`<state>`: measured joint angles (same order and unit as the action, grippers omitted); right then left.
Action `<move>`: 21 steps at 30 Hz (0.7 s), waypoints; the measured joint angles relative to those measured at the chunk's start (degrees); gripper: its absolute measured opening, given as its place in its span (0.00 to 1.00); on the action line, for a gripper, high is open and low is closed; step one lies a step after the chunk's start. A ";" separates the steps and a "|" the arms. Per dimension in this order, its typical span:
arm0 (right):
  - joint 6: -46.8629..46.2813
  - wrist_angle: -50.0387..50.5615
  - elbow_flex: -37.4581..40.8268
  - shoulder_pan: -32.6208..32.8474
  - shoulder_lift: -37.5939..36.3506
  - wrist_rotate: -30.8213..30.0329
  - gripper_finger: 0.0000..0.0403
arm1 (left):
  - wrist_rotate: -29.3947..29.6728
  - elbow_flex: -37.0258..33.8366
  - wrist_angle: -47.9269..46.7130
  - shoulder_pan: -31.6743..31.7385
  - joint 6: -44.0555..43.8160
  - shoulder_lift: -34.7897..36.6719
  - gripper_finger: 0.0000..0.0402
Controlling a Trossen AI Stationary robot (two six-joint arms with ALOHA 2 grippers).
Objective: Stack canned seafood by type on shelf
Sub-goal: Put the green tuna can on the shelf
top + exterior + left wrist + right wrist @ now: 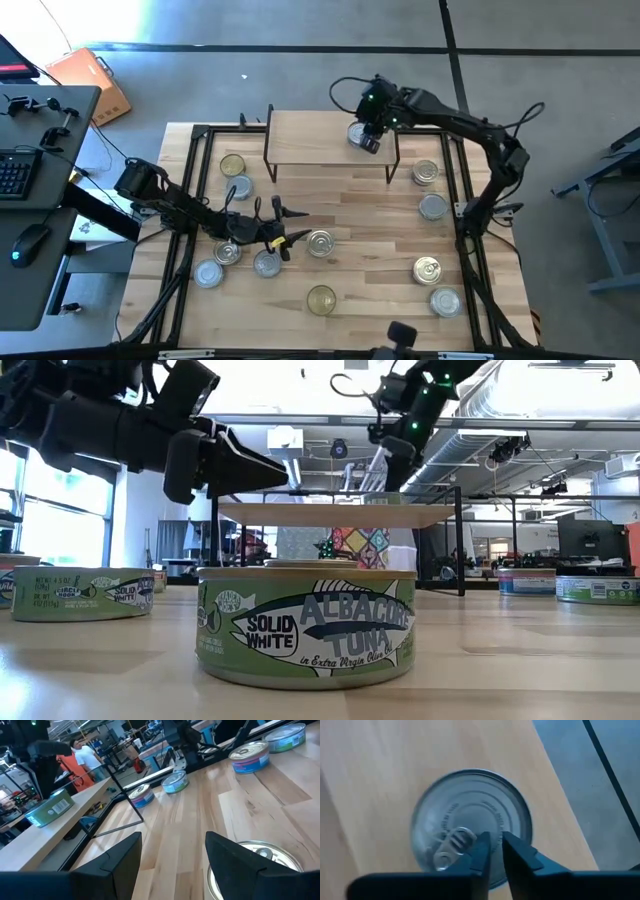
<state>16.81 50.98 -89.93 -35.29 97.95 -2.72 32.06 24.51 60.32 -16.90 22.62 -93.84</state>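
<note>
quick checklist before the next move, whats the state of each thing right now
1. Right tool clear of the tin: ok; its fingers are nearly together above the pull-ring tin, gripping nothing.
2. That tin seated on the shelf: ok; flat on the board near its right end.
3. Left tool ready to grasp: ok; open, holding nothing.
4. Left tool lined up on a tin: cannot tell; a pull-ring tin sits just past one finger, not between the fingers.
5. Shelf room for more tins: ok; the rest of the board is bare.
6. Tins matched by type: cannot tell; most labels are unreadable.
</note>
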 joint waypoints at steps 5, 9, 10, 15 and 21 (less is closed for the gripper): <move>-1.74 0.19 0.00 -0.85 0.66 -2.21 0.01 | 0.02 0.00 -0.16 0.06 -0.01 0.00 0.53; -9.02 2.30 0.00 -0.52 0.57 -11.39 0.02 | 0.02 0.00 -0.22 0.06 -0.01 0.00 0.53; -11.62 3.27 0.00 -0.38 0.52 -13.59 0.01 | 0.02 0.00 -0.24 0.06 -0.01 0.00 0.53; -18.54 5.64 -0.23 0.31 -0.14 -16.05 0.00 | 0.02 -0.01 -0.18 0.06 0.00 0.00 0.53; -17.32 4.70 -3.89 2.75 -0.24 -15.85 0.00 | 0.04 -0.02 -0.07 0.06 -0.01 0.00 0.53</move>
<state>-0.51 55.68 -93.82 -32.54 97.71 -18.57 32.10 24.49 60.25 -16.84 22.61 -93.84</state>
